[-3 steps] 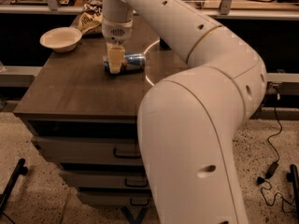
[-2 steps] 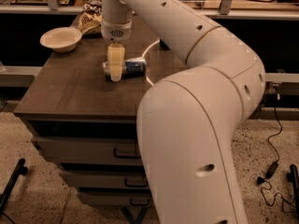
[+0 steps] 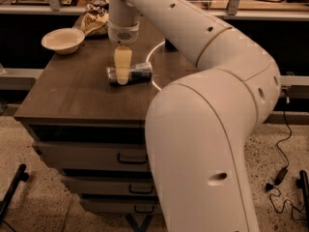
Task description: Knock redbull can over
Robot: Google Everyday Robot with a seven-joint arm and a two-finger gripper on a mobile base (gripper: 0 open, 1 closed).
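Note:
The redbull can [image 3: 139,72], slim, blue and silver, lies on its side on the dark wooden table [image 3: 72,95], near the middle. My gripper [image 3: 122,77] hangs straight down from the white arm and stands right in front of the can's left part, touching or nearly touching it. It hides part of the can's middle. The gripper's cream tip reaches down to the table top.
A white bowl [image 3: 63,39] sits at the table's back left, with a crumpled snack bag [image 3: 96,21] behind it. A thin white ring [image 3: 153,66] lies right of the can. Drawers [image 3: 87,156] are below. My arm's bulk fills the right foreground. Cables [image 3: 280,178] lie on the floor.
The gripper has moved a little toward the table's front. The can, lying on its side throughout, has shifted slightly the same way.

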